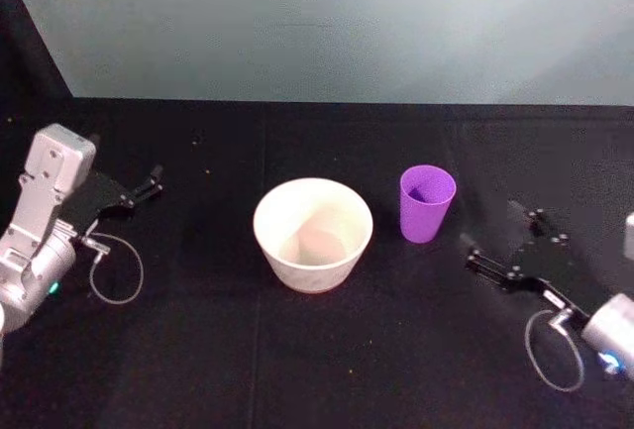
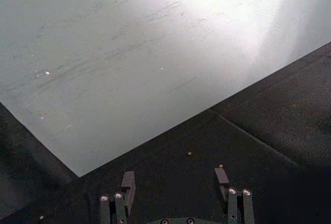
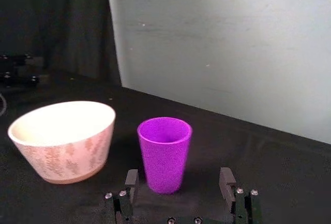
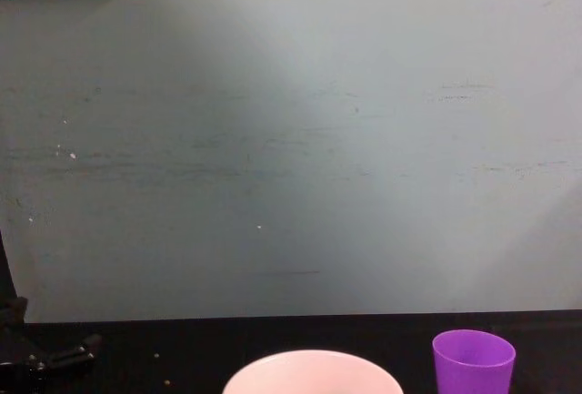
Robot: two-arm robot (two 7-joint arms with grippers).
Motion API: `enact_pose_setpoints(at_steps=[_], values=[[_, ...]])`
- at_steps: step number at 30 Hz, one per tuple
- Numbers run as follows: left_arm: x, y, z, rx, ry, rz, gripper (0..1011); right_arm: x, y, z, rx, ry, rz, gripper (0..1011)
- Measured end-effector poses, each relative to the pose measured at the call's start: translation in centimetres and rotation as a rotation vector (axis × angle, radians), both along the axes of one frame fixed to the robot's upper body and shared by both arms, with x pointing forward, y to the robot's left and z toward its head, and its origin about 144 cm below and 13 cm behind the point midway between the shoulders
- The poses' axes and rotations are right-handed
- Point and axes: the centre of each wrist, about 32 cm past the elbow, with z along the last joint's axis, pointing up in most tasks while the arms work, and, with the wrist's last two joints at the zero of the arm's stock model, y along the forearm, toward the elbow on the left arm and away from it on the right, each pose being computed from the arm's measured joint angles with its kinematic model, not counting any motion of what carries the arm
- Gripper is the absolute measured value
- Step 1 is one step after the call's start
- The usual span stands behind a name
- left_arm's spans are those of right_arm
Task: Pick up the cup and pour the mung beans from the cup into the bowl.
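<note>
In the chest view the lower edge cuts off the bowl (image 4: 312, 373) and the cup (image 4: 473, 362); we see only their upper parts. We cannot tell what the cup's shaded inside holds. The pale specks (image 2: 189, 153) on the black table (image 2: 289, 110) are too small to identify.

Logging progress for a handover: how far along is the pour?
Done: nothing; the bowl looks empty. In hand: the right gripper, open, is lined up on the upright cup but apart from it. The left gripper sits open, far left of the bowl. Left: grasp, lift, tip into the bowl.
</note>
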Motion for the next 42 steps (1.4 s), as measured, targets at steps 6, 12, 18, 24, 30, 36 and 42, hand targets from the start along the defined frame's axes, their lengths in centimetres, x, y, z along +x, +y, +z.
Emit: enact_pose_setpoints(at_steps=[6, 12, 18, 24, 30, 36, 42], values=[[0.0, 0.0, 0.0, 0.000, 0.000, 0.000, 1000, 1.3, 1.3, -0.2, 0.005, 0.012, 0.025, 1002], [0.0, 0.0, 0.0, 0.000, 0.000, 0.000, 1000, 2.6, 2.4, -0.3, 0.007, 0.020, 0.034, 1000], [0.0, 0.0, 0.0, 0.000, 0.000, 0.000, 1000, 4.4, 3.6, -0.6, 0.029, 0.033, 0.030, 1002], [0.0, 0.0, 0.0, 0.000, 0.000, 0.000, 1000, 5.2, 4.2, -0.5, 0.034, 0.036, 0.027, 1002], [0.0, 0.0, 0.0, 0.000, 0.000, 0.000, 1000, 6.0, 4.8, -0.6, 0.033, 0.041, 0.027, 1000], [0.0, 0.0, 0.0, 0.000, 0.000, 0.000, 1000, 6.8, 5.4, -0.4, 0.026, 0.041, 0.027, 1002], [0.0, 0.0, 0.0, 0.000, 0.000, 0.000, 1000, 7.1, 5.6, -0.3, 0.022, 0.041, 0.025, 1002]])
